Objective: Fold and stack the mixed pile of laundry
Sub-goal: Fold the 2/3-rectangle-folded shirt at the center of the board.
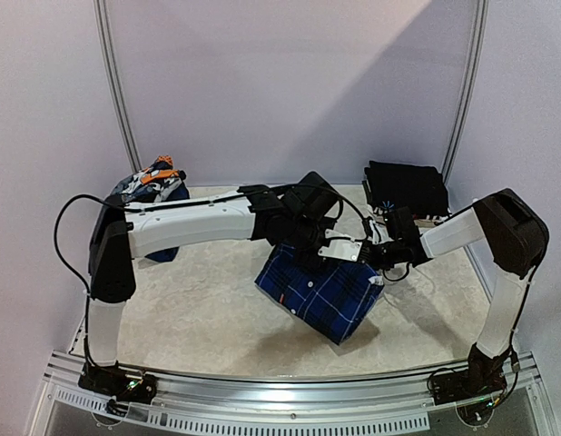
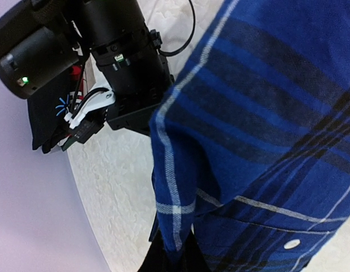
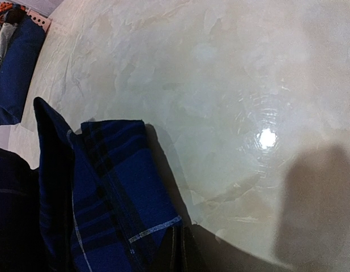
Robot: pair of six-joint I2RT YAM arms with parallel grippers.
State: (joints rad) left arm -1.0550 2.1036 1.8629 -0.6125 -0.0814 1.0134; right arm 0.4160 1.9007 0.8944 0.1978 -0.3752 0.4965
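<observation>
A blue plaid shirt (image 1: 321, 292) hangs folded between my two grippers, its lower edge on the table. My left gripper (image 1: 305, 243) is shut on the shirt's upper left edge; in the left wrist view the shirt (image 2: 260, 130) fills the right side and my dark fingertips (image 2: 163, 256) pinch a fold. My right gripper (image 1: 371, 262) is shut on the right edge near the table; in the right wrist view its fingertips (image 3: 189, 249) clamp the shirt's hem (image 3: 107, 192). The rest of the laundry pile (image 1: 152, 186), with grey-white-orange pieces and a dark blue garment, lies at the back left.
Folded black trousers (image 1: 406, 186) lie at the back right, also seen in the left wrist view (image 2: 42, 122). The right arm's wrist (image 2: 121, 56) is close beside the shirt. The pile shows at the far corner in the right wrist view (image 3: 13, 62). Pale marbled table (image 1: 208, 309).
</observation>
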